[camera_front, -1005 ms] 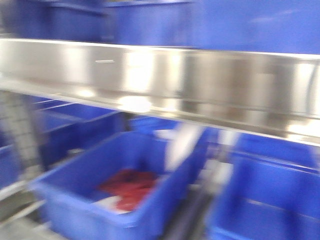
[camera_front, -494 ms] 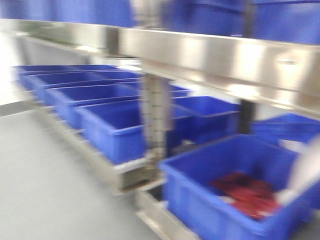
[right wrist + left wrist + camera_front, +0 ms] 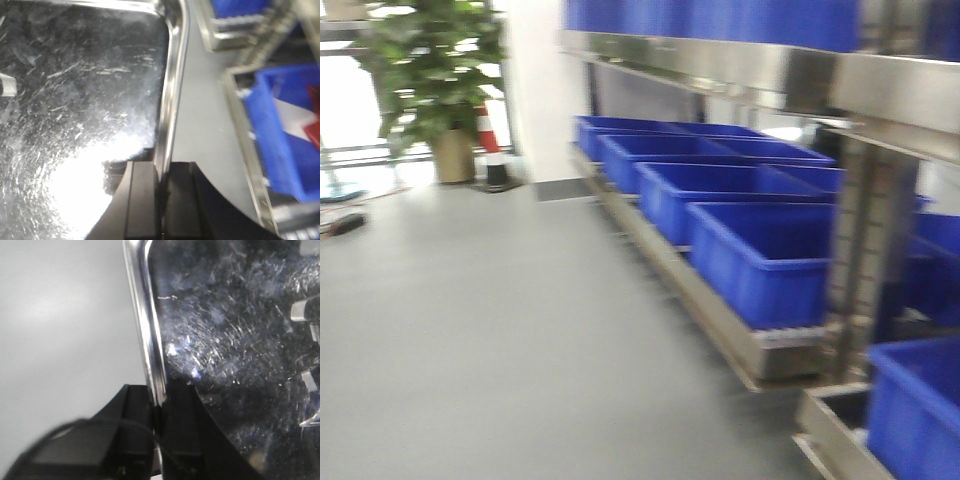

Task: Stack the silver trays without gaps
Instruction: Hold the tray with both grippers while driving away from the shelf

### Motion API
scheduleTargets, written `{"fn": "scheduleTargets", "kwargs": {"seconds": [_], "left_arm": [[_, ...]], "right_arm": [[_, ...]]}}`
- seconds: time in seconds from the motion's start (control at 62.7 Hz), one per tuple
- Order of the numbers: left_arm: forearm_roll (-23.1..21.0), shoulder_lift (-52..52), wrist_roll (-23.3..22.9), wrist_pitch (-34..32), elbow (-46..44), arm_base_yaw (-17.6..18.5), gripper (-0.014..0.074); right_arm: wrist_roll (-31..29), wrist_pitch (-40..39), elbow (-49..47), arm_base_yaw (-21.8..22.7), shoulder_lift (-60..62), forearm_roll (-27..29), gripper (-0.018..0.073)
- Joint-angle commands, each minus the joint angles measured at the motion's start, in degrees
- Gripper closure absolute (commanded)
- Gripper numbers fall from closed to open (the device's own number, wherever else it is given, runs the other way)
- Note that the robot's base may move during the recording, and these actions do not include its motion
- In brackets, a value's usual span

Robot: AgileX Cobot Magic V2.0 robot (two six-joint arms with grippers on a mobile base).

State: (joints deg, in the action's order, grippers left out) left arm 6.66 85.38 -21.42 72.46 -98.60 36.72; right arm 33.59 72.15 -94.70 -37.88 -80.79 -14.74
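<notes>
A scratched silver tray (image 3: 235,340) fills the right of the left wrist view. The left gripper (image 3: 159,422) rises from the bottom edge and pinches its rim. The right gripper (image 3: 162,200) likewise clamps a rim from below, with the pan upper left and blue bins (image 3: 280,135) at right.

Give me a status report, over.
Left gripper shut on silver tray rim. Right gripper shut on tray rim too. Blue bins on rack alongside.

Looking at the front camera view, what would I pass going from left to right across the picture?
Potted plant → striped cone → row of blue bins → steel rack post.
</notes>
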Motion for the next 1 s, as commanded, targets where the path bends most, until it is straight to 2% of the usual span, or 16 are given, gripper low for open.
{"fn": "scheduleTargets", "kwargs": {"seconds": [0.0,0.463,0.989], "left_arm": [[-3.60,-2.10,1.53,2.40,-1.79,1.20,0.0645],[-6.09,-2.10,1.53,2.40,-1.79,1.20,0.0645],[-6.09,-2.10,1.53,2.40,-1.79,1.20,0.0645]], "right_arm": [[-0.48,2.07,-1.98,-0.65,2.02,1.39,0.0504],[-0.48,2.07,-1.98,-0.65,2.02,1.39,0.0504],[-0.48,2.07,-1.98,-0.65,2.02,1.39,0.0504]]}}
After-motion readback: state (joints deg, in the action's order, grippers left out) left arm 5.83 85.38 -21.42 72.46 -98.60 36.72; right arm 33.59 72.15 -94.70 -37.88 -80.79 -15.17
